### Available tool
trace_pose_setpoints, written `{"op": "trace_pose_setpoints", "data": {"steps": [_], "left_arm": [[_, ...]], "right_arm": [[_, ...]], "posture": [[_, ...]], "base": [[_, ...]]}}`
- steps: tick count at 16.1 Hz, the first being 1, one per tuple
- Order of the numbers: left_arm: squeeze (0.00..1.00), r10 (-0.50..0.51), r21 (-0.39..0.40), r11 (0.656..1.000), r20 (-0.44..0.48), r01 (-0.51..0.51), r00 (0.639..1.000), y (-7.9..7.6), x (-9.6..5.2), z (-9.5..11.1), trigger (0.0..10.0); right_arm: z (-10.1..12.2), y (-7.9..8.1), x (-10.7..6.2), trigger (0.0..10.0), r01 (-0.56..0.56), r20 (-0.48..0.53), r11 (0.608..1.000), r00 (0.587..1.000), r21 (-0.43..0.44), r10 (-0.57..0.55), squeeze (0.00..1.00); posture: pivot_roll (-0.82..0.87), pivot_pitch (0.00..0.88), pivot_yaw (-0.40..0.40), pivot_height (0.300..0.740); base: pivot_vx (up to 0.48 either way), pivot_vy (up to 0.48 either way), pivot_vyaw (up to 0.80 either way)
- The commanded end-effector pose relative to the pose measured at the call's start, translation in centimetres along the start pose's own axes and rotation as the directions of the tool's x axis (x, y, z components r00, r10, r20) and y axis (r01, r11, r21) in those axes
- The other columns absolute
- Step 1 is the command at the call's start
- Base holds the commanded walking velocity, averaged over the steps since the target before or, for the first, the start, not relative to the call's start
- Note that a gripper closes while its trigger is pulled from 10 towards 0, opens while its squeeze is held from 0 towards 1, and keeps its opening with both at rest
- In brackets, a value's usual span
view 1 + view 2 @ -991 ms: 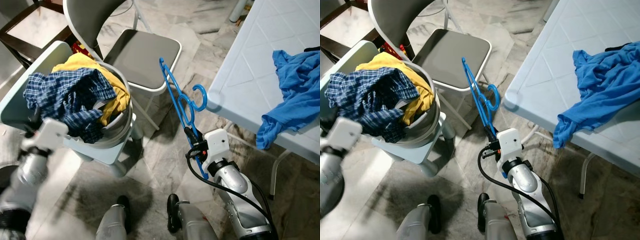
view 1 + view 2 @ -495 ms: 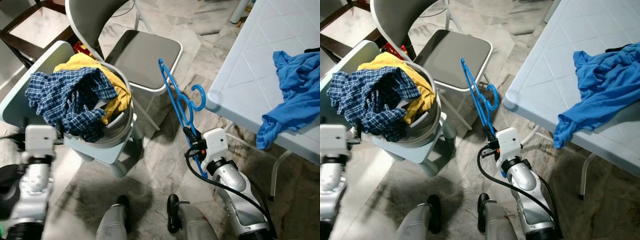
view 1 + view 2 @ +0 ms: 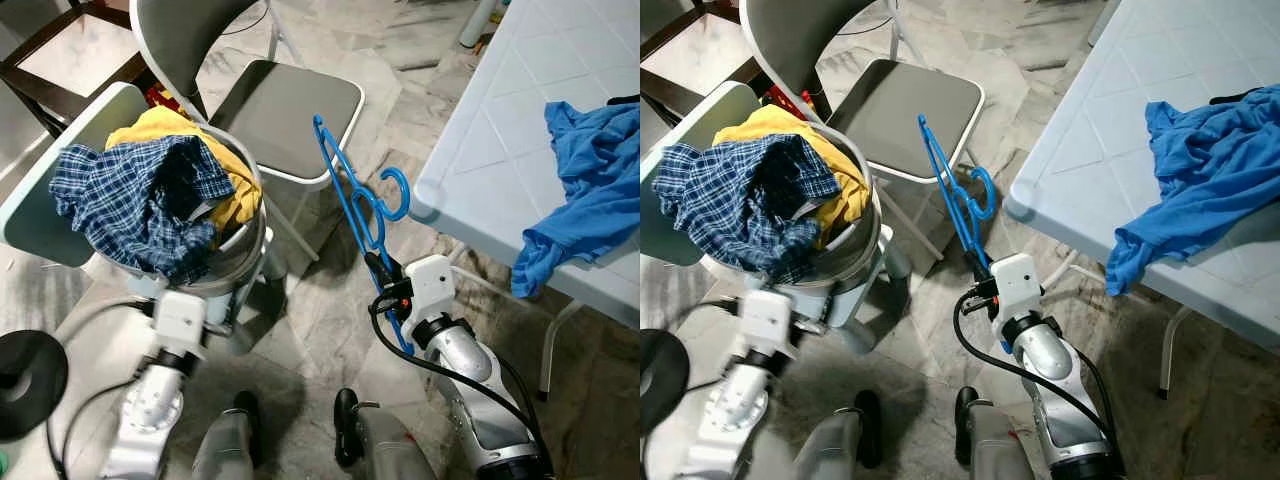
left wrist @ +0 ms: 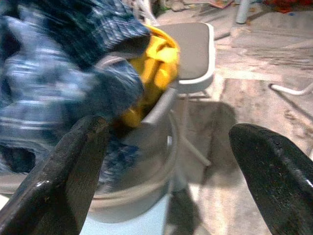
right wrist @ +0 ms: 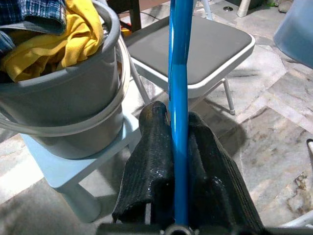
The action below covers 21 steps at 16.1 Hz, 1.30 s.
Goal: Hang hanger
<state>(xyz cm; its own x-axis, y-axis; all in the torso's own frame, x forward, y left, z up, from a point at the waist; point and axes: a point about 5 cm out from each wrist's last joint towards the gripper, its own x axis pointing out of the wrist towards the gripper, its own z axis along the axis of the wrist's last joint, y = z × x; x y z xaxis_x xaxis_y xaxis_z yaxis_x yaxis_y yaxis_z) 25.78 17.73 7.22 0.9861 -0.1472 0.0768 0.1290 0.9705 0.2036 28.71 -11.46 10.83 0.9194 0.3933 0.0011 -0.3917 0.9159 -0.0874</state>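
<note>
A blue plastic hanger [image 3: 355,195] stands upright in front of me, its hook [image 3: 397,190] near the white table's corner. My right gripper [image 3: 378,275] is shut on the hanger's lower bar; in the right wrist view its black fingers [image 5: 156,161] pinch the blue bar [image 5: 179,93]. My left gripper [image 4: 161,161] is open, low beside the grey bucket [image 3: 240,255], and faces the bucket and its clothes [image 4: 73,88].
The bucket holds a plaid shirt [image 3: 130,195] and yellow cloth [image 3: 235,190] and stands on a pale blue stool [image 3: 40,215]. Behind it is a grey-seated chair [image 3: 285,105]. A white table [image 3: 520,110] at right carries a blue shirt [image 3: 585,190]. Marble floor lies between.
My left arm has swung in from the far left to under the bucket's near side. The right gripper and hanger have stayed almost still.
</note>
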Motion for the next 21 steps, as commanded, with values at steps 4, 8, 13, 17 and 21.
{"op": "trace_pose_setpoints", "data": {"steps": [4, 8, 13, 17, 21], "left_arm": [[1.00, 0.089, -0.109, 0.989, -0.072, -0.097, 0.993, -0.7, -0.5, -1.1, 10.0], [1.00, 0.200, -0.308, 0.914, -0.222, -0.264, 0.954, -1.5, 0.3, -3.1, 10.0], [0.00, 0.259, -0.387, 0.837, -0.343, -0.387, 0.903, -1.2, 1.0, -5.1, 10.0], [0.00, 0.317, -0.441, 0.787, -0.311, -0.432, 0.896, -0.4, 1.5, -4.4, 10.0], [0.00, 0.274, -0.400, 0.844, -0.252, -0.358, 0.928, -0.5, 1.8, -4.0, 10.0]], "right_arm": [[-0.3, -0.4, -0.7, 10.0, 0.007, -0.010, 1.000, 1.000, -0.006, -0.008, 0.00], [-0.2, -0.5, -0.9, 10.0, 0.001, -0.013, 1.000, 1.000, -0.011, -0.001, 0.00], [-0.2, -0.6, -1.5, 10.0, 0.001, -0.024, 1.000, 1.000, -0.017, -0.001, 0.00], [-0.3, -0.7, -1.8, 10.0, 0.007, -0.034, 1.000, 0.999, -0.020, -0.008, 0.00], [-0.3, -0.5, -1.7, 10.0, 0.006, -0.035, 1.000, 0.999, -0.017, -0.006, 0.00]], "posture": [[-0.17, 0.302, -0.059, 0.740], [-0.19, 0.313, -0.074, 0.740], [-0.22, 0.332, -0.084, 0.740], [-0.22, 0.335, -0.082, 0.740], [-0.22, 0.339, -0.080, 0.740]], "base": [[0.000, 0.000, 0.00], [0.000, 0.000, 0.00], [0.000, 0.000, 0.00], [0.000, 0.000, 0.00], [0.000, 0.000, 0.00]]}}
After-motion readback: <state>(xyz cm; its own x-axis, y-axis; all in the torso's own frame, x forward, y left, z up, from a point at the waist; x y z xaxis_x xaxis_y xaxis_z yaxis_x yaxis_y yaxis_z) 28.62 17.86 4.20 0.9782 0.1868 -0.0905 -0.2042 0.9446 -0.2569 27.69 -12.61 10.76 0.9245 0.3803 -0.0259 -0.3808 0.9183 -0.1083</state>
